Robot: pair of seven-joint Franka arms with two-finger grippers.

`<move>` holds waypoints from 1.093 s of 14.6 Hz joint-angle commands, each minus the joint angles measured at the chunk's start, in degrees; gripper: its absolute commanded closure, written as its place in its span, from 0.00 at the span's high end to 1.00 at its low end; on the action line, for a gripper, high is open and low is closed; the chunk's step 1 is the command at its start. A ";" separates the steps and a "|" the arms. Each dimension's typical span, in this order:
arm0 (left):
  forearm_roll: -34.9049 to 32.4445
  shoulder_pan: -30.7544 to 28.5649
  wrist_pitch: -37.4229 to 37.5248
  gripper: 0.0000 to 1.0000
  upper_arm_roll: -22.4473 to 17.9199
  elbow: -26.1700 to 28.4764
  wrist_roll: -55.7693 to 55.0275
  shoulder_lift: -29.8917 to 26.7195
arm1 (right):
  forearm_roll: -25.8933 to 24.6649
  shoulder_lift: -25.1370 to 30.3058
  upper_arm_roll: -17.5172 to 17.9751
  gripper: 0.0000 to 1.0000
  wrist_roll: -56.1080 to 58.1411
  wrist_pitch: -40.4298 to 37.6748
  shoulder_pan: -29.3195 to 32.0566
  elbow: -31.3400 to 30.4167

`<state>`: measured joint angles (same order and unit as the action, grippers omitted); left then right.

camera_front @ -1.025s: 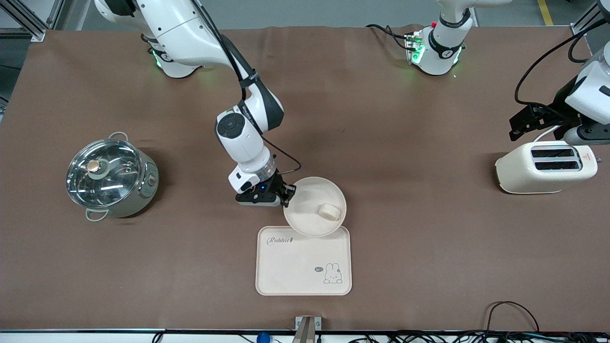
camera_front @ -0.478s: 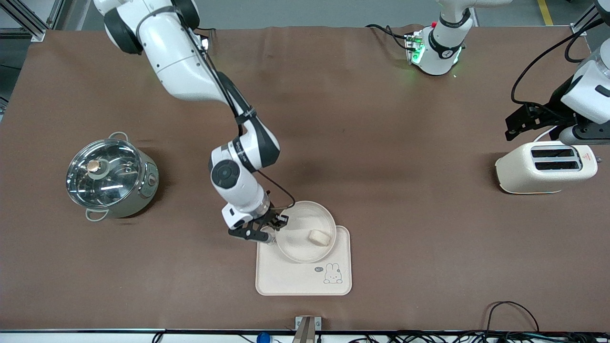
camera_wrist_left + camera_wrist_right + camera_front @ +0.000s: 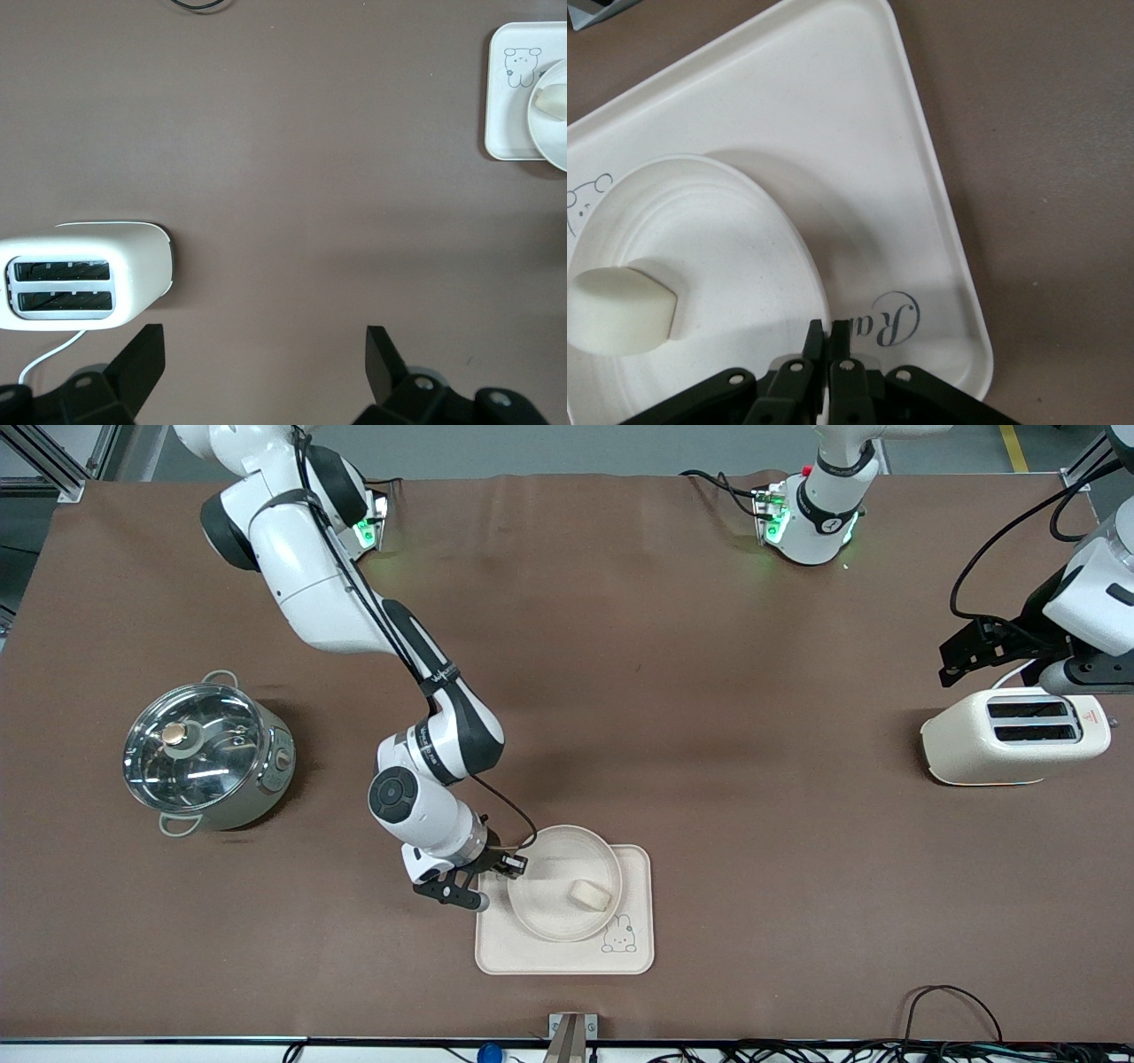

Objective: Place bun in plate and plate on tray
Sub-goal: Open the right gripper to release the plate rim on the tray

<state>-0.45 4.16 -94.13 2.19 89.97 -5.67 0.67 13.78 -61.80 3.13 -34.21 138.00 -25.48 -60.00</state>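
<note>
While a pot (image 3: pixel 205 755) and toaster (image 3: pixel 1015 736) stand well clear at the frame's edges, the right tool (image 3: pixel 507 865) pinches the plate (image 3: pixel 542 910), holding the bun (image 3: pixel 592 895), over the tray (image 3: pixel 567 955); the left tool (image 3: pixel 261 350) waits, fingers wide.

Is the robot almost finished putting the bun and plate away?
Nearly. The bun already sits in the plate. The right hand is shut on the plate's rim and holds it over the tray, covering most of the lettering; whether it rests flat is unclear. Left to do: set it down fully and let go. The left hand waits open near the toaster.
</note>
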 commanded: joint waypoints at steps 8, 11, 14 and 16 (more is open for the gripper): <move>1.06 -0.30 0.88 1.00 0.01 -1.29 1.02 0.47 | 0.63 -3.50 0.65 0.00 4.42 1.57 1.40 5.42; 1.06 -0.30 0.88 1.00 0.10 -1.29 1.02 0.47 | 0.63 -3.94 0.56 0.02 5.82 2.45 1.66 5.60; 1.06 -0.30 0.96 1.00 0.01 -1.28 1.02 0.47 | 0.54 -3.85 0.30 0.29 8.90 2.45 1.66 5.42; 1.06 -0.30 0.88 1.00 0.10 -1.28 1.02 0.47 | 0.46 -3.15 0.30 0.39 8.81 1.67 1.75 5.07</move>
<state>-0.44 4.16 -94.12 2.19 89.96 -5.67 0.68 13.78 -64.89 2.95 -26.77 140.47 -24.33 -56.00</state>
